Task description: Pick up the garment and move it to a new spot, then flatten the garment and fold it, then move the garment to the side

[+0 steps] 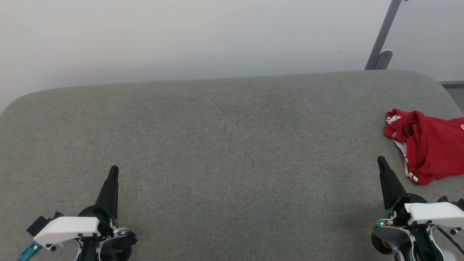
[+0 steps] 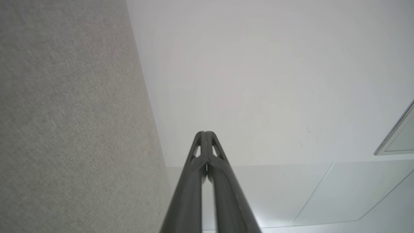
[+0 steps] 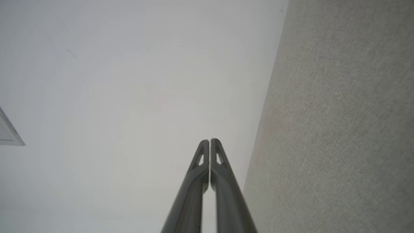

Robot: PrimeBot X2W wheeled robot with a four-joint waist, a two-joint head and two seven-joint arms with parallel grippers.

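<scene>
The garment (image 1: 429,146), red with white-and-red striped trim, lies crumpled at the right edge of the grey padded surface (image 1: 232,145), partly cut off by the head view's border. My right gripper (image 1: 380,160) is shut with nothing in it, its tip just left of and below the garment, apart from it. My left gripper (image 1: 114,169) is shut and empty at the lower left, far from the garment. Each wrist view shows its own gripper (image 2: 205,132) (image 3: 209,140) with both fingers pressed together, pointing toward a white wall.
A white wall (image 1: 181,32) rises behind the grey surface. A grey metal post with a bracket (image 1: 380,50) stands at the back right. The surface's rounded far corners and edge lie toward the wall.
</scene>
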